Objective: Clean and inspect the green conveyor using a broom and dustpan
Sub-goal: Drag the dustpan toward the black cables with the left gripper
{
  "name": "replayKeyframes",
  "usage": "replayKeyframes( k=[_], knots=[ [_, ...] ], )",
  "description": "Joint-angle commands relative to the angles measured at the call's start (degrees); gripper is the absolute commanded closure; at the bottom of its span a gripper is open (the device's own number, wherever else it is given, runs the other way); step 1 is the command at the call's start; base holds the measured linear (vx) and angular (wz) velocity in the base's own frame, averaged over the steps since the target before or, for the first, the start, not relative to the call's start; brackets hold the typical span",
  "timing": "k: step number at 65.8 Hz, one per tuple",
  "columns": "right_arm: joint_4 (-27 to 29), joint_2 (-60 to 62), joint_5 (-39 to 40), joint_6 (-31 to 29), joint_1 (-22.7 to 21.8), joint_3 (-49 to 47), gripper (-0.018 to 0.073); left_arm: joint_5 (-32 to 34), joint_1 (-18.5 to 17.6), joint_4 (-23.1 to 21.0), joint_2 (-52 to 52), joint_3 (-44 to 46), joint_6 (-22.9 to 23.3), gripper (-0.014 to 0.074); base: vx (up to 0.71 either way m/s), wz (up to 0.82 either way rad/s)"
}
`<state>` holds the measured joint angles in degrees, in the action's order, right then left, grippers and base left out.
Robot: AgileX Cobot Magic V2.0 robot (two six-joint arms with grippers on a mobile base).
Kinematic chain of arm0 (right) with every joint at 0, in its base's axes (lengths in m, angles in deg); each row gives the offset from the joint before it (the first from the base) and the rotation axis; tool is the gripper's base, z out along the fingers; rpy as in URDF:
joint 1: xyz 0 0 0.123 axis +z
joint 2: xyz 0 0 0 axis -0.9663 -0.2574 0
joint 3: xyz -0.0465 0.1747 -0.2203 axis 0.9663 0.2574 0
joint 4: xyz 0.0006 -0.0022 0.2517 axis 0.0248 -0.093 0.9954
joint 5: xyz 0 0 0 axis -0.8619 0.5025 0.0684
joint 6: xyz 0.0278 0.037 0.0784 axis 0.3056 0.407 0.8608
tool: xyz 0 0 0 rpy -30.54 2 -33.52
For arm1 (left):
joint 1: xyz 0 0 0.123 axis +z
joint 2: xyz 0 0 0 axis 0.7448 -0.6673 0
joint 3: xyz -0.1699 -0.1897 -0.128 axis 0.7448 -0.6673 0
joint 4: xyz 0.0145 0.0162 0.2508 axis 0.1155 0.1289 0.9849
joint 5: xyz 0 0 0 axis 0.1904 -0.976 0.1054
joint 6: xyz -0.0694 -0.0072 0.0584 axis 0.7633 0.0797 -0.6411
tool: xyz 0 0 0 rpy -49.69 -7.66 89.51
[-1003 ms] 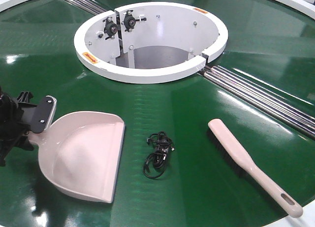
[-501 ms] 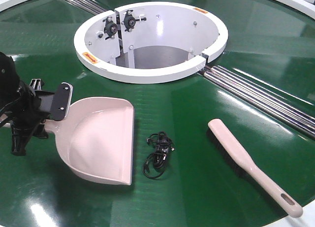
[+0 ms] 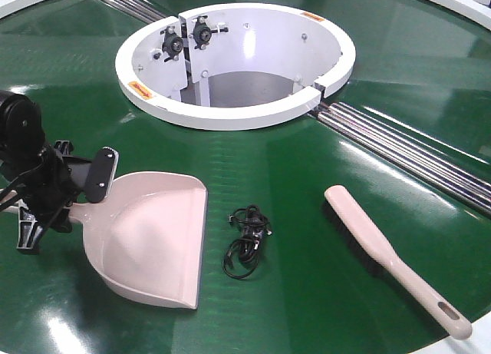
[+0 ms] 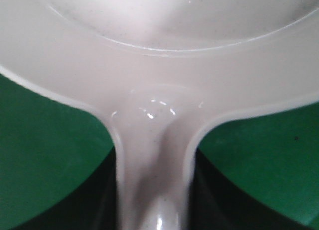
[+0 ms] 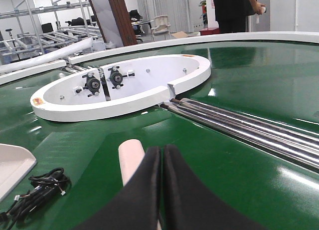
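Observation:
The pale pink dustpan [image 3: 153, 239] rests on the green conveyor [image 3: 291, 315] at the left, its lip facing right. My left gripper [image 3: 86, 191] is shut on its handle; the left wrist view shows that handle [image 4: 154, 155] running between the dark jaws. The broom [image 3: 376, 246] lies flat at the right, bristles down, handle toward the near edge. My right gripper [image 5: 162, 155] is shut with nothing in it, held up back past the broom's near end. It does not show in the front view.
A tangled black cable [image 3: 245, 243] lies on the belt between dustpan and broom. The white central ring housing [image 3: 230, 112] stands behind, and silver rollers [image 3: 406, 158] run diagonally at the right. A person stands beyond the conveyor [image 5: 234, 8].
My left gripper has carried the dustpan to the right, toward the black cable, and turned its lip more to the right. The broom and cable have not moved.

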<state>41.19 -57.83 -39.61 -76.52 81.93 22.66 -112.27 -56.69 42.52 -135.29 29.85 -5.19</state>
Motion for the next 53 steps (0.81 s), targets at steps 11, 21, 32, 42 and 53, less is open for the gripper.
replayKeyframes(
  k=[11, 21, 32, 42, 53],
  knots=[
    [-0.4, 0.2, 4.3, -0.3, 0.0, 0.6, 0.0569, 2.1, -0.4, -0.6, 2.3, 1.8, 0.7, 0.0603, 0.00, 0.00],
    [-0.4, 0.2, 4.3, -0.3, 0.0, 0.6, 0.0569, 2.2, -0.4, -0.6, 2.3, 1.8, 0.7, 0.0603, 0.00, 0.00],
    [-0.4, 0.2, 4.3, -0.3, 0.0, 0.6, 0.0569, -0.3, -0.4, -0.6, 2.4, 1.8, 0.7, 0.0603, 0.00, 0.00],
    [-0.4, 0.2, 4.3, -0.3, 0.0, 0.6, 0.0569, -0.8, -0.4, -0.6, 2.4, 1.8, 0.7, 0.0603, 0.00, 0.00],
    [-0.4, 0.2, 4.3, -0.3, 0.0, 0.6, 0.0569, -0.8, -0.4, -0.6, 2.4, 1.8, 0.7, 0.0603, 0.00, 0.00]
  ],
)
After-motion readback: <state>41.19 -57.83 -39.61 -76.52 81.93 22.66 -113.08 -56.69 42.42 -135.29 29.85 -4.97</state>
